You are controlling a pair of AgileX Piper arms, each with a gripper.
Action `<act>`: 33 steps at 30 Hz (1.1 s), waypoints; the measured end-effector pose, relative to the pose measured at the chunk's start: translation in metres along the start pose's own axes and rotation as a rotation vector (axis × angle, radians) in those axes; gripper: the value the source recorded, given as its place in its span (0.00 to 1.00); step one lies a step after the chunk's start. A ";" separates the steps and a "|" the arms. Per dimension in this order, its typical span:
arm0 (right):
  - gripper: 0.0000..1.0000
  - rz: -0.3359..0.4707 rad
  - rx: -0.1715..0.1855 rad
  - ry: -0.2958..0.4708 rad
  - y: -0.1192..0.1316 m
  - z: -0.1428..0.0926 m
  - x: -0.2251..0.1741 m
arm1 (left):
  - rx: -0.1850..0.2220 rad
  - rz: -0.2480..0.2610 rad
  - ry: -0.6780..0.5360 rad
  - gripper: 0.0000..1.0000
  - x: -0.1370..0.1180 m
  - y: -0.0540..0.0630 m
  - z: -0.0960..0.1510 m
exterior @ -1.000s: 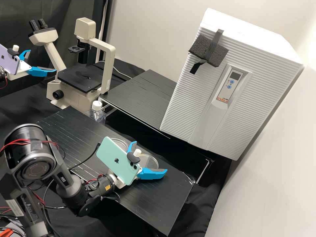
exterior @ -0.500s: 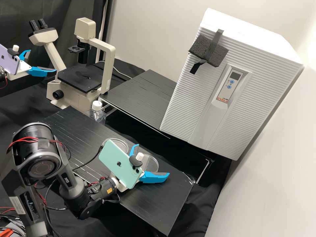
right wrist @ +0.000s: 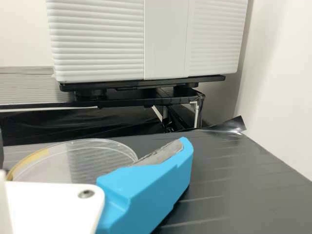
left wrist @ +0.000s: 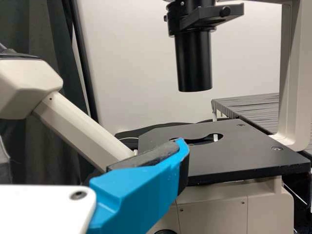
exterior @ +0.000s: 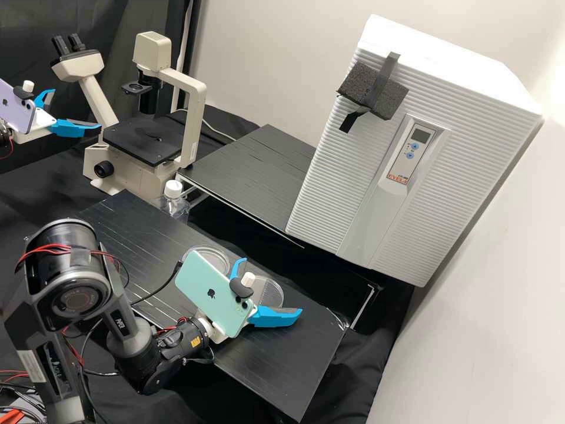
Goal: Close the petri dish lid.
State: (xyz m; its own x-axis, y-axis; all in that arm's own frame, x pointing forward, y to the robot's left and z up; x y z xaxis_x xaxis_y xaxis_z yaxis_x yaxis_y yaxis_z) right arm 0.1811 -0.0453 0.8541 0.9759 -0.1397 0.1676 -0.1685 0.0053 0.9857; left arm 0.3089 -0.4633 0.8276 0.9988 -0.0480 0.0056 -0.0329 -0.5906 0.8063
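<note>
Two clear, round plastic petri dish pieces (exterior: 271,290), one clear, white-capped plastic bottle (exterior: 175,206), one beige binocular microscope (exterior: 193,126), one white, ribbed, boxy incubator (exterior: 459,147), two rectangular phones (exterior: 206,292), mint-green and purple

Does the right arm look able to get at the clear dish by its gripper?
Probably yes: the right gripper is open, close by the clear dish, and I see nothing standing between them.

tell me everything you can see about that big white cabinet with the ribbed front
The white cabinet is boxy, its front finely ribbed with a smooth strip down it. A control panel carries a dark display and two blue buttons. Black tape crosses a dark foam block high on the front. It stands upright on black feet on the black rear table. Neither arm touches it.
</note>
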 end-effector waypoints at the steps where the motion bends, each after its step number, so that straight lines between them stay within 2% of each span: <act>1: 1.00 0.002 0.000 0.002 0.000 0.000 0.000 | 0.000 0.000 0.000 1.00 0.000 0.000 0.000; 10: 1.00 0.004 0.001 -0.003 0.000 0.001 -0.001 | 0.000 0.000 0.000 1.00 0.000 0.000 0.000; 23: 1.00 -0.021 -0.021 0.019 0.000 0.004 -0.001 | 0.000 0.000 0.000 1.00 0.000 0.000 0.000; 33: 1.00 -0.023 -0.023 0.017 0.000 0.004 -0.001 | 0.000 0.000 0.000 1.00 0.000 0.000 0.000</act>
State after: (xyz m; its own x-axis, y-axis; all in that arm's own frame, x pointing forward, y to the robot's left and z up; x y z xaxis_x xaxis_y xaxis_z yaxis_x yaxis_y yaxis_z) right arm 0.1793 -0.0495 0.8540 0.9818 -0.1228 0.1448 -0.1428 0.0255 0.9894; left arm 0.3089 -0.4633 0.8276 0.9988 -0.0480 0.0056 -0.0329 -0.5906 0.8063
